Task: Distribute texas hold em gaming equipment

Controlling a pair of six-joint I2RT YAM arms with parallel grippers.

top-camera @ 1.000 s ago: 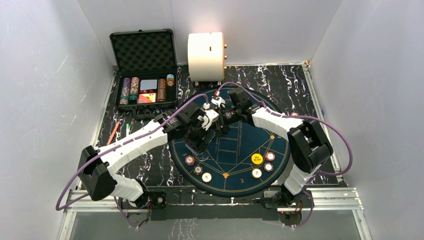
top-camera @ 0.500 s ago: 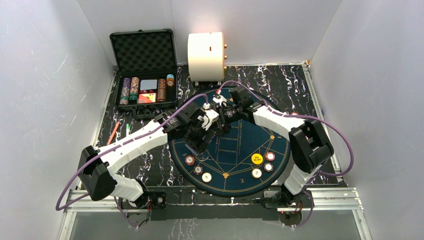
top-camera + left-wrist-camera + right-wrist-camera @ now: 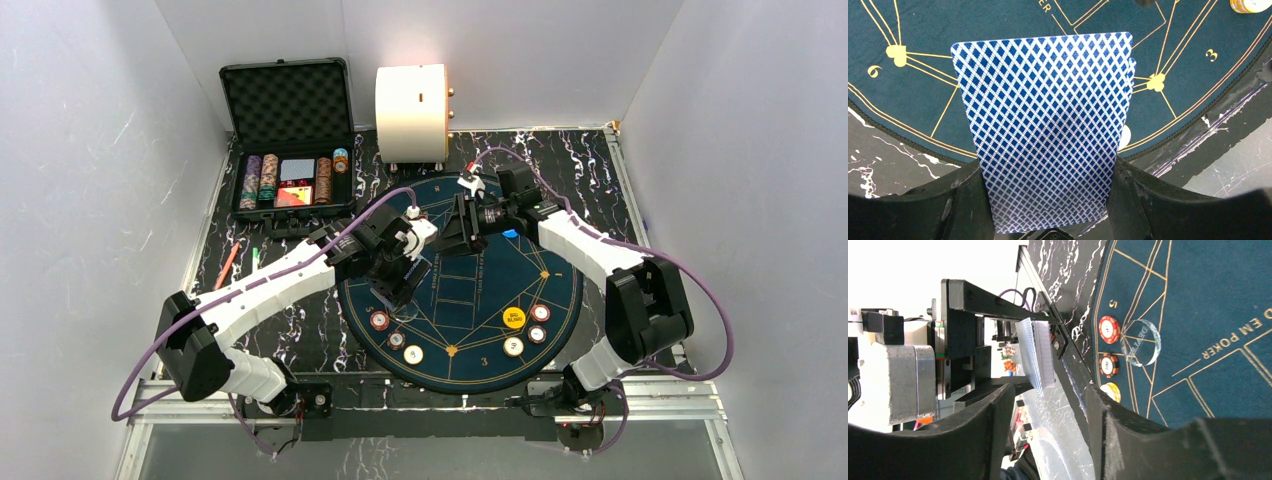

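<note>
My left gripper (image 3: 408,268) (image 3: 1048,172) is shut on a deck of blue-backed playing cards (image 3: 1045,125), held by its side edges above the left part of the round blue poker mat (image 3: 480,300). The right wrist view shows the deck (image 3: 1035,352) edge-on. My right gripper (image 3: 463,225) (image 3: 1048,395) is open, its jaws wide apart with nothing between them, hovering right of the deck. Three chips (image 3: 397,339) lie at the mat's front left. A yellow button (image 3: 513,318) and three chips (image 3: 537,334) lie at its front right. A blue button (image 3: 510,234) lies under the right arm.
An open black case (image 3: 290,140) with chip stacks and cards stands at the back left. A big cream cylinder (image 3: 412,110) stands behind the mat. Pens (image 3: 228,262) lie at the left. A clear dealer button (image 3: 1141,341) lies by the left chips.
My right gripper has drawn back from the deck, up and to the right. My left gripper has stayed nearly still with the deck.
</note>
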